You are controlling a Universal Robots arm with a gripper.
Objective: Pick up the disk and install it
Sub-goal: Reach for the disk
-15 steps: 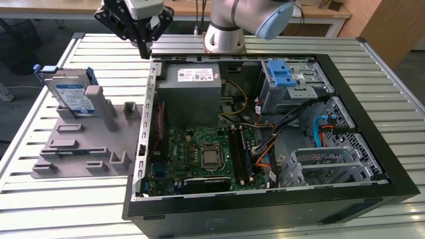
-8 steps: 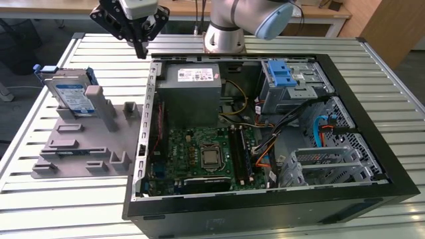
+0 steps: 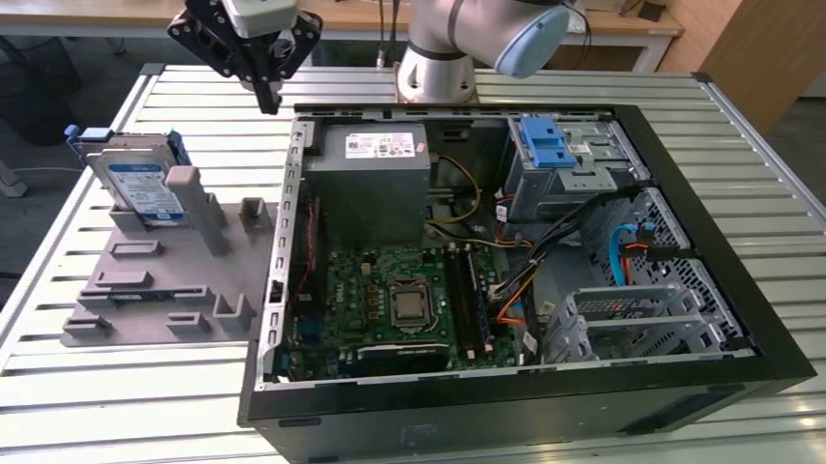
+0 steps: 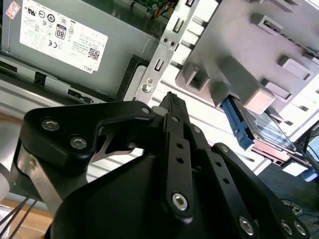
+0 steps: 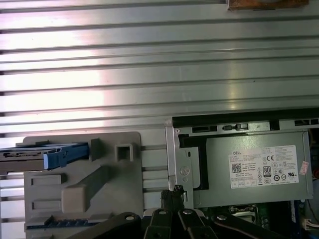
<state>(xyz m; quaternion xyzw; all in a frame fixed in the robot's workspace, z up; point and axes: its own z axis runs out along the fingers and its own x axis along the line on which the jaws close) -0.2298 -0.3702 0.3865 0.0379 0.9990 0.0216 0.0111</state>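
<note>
Grey moulded plastic forms the holder (image 3: pixel 155 280) on the slatted metal surface (image 3: pixel 77 387) at the exterior view's left. The disk (image 3: pixel 139 186), a flat silver rectangle in a blue plastic frame, stands tilted on edge in this holder. Right of it, the black gripper (image 3: pixel 267 97) hangs above the surface, fingers pressed together, holding nothing. Further right lies the open black computer case (image 3: pixel 516 411), containing a boxy grey power supply (image 3: pixel 374 184) and a perforated metal cage (image 3: pixel 575 169) with a blue latch.
</note>
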